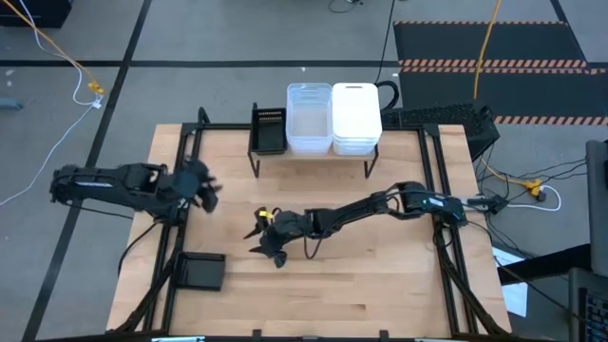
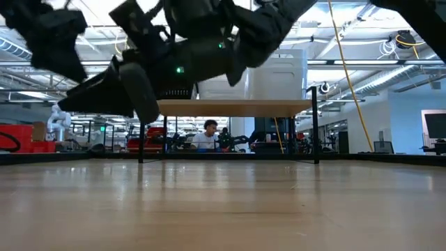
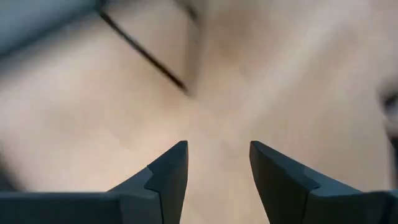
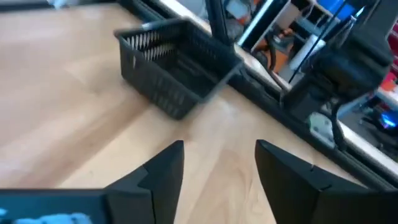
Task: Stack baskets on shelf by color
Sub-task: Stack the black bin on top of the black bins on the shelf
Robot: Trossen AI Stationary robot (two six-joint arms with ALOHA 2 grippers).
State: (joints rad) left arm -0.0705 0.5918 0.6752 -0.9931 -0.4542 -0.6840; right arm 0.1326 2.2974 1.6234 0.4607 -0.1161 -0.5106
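Already the low light-wood shelf (image 1: pixel 313 152) carries clear translucent baskets (image 1: pixel 309 119), opaque white baskets (image 1: pixel 356 117) and a black mesh basket (image 1: pixel 268 128); one black mesh bin (image 1: pixel 201 272) waits on the table; right gripper (image 1: pixel 269 239) and left gripper (image 1: pixel 204 188) both gape, empty.

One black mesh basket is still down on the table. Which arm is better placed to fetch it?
Probably the right. The right gripper, fingers open, hangs mid-table and its wrist camera faces the black mesh basket squarely. The left gripper, also open, sits at the table's left edge, its wrist view showing bare tabletop and part of the shelf.
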